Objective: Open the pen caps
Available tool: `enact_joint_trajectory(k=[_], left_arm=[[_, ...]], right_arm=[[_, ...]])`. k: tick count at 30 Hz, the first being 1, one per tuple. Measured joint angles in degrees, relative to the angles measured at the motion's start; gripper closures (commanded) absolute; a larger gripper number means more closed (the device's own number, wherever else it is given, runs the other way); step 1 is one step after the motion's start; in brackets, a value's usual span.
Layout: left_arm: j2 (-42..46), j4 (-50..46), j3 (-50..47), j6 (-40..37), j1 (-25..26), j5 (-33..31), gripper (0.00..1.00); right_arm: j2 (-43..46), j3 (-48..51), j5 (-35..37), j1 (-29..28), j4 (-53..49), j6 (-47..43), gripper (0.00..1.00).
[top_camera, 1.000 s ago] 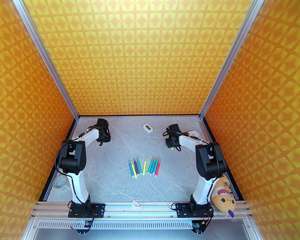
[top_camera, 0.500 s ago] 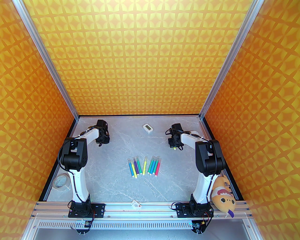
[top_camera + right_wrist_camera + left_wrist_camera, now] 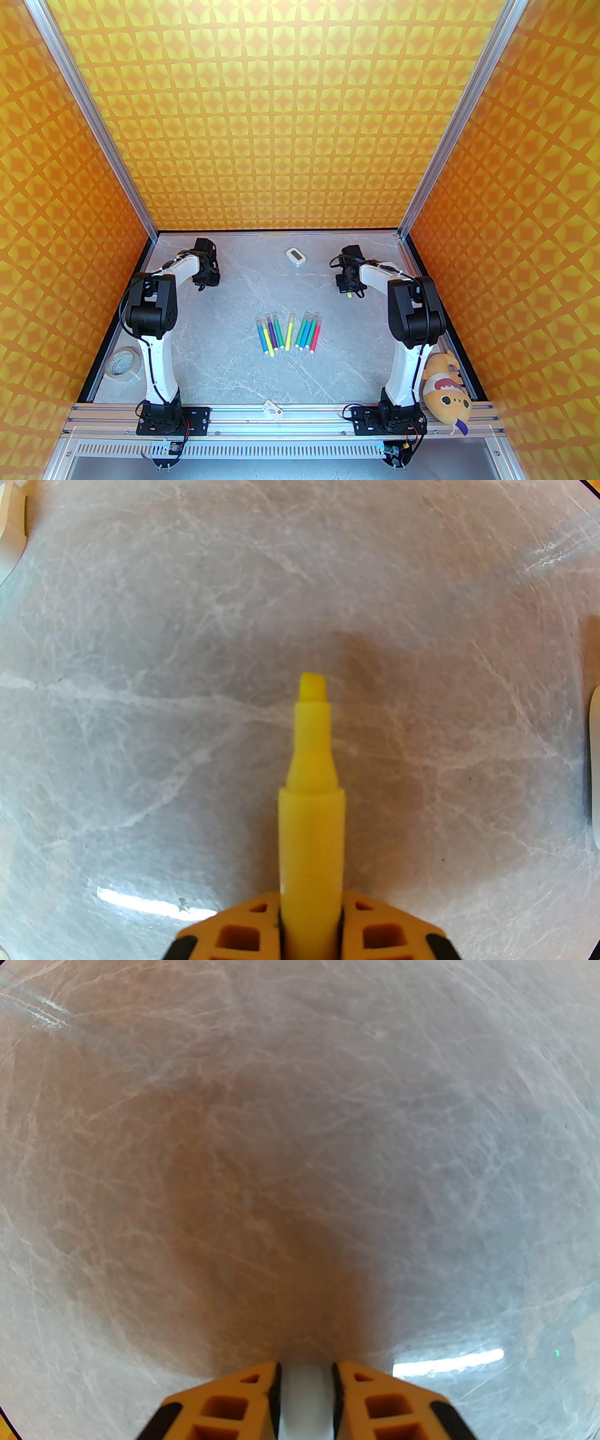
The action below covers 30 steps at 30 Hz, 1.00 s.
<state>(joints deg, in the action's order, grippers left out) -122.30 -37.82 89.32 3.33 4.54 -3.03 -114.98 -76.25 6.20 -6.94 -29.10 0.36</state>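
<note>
- left gripper [image 3: 307, 1382] pinches the pulled-off white pen cap [image 3: 307, 1405]; right gripper [image 3: 311, 911] pinches the bare-tipped yellow pen [image 3: 311, 808].
- both elbows have just swung inward, the grippers barely shifting: one pen open, the capped pens [image 3: 288, 333] wait between them.

Left gripper [image 3: 304, 1375], right gripper [image 3: 310, 902]: clamped.

No text or number is legible — the white device [image 3: 295, 257] has a display too small to read.

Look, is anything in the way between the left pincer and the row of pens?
Nothing visible is. Just grey table lies between the left pincer and the row of pens. A pale cap sits between that pincer's jaws.
</note>
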Motion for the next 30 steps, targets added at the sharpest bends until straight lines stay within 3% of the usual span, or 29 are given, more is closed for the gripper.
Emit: enact_joint_trajectory(k=[7, 19, 24, 30], left_arm=[[-0.02, 0.0, 0.0, -0.04, -0.04, 0.15, 0.74], [0.76, 0.04, -0.57, 0.31, -0.11, 1.75, 0.6], [5.77, 0.44, -3.93, 0.85, -0.11, 2.78, 0.51], [14.84, 2.84, -8.24, 1.11, -0.11, 4.57, 0.47]], right_arm=[[-0.22, -0.37, 0.11, 0.0, -0.26, -0.02, 0.76], [-0.33, -0.63, 0.52, 0.02, -0.57, -0.02, 0.73], [-0.42, -0.79, 0.59, 0.02, -0.94, 0.04, 0.66], [2.05, -0.48, -0.24, 0.33, -2.71, 0.24, 0.6]])
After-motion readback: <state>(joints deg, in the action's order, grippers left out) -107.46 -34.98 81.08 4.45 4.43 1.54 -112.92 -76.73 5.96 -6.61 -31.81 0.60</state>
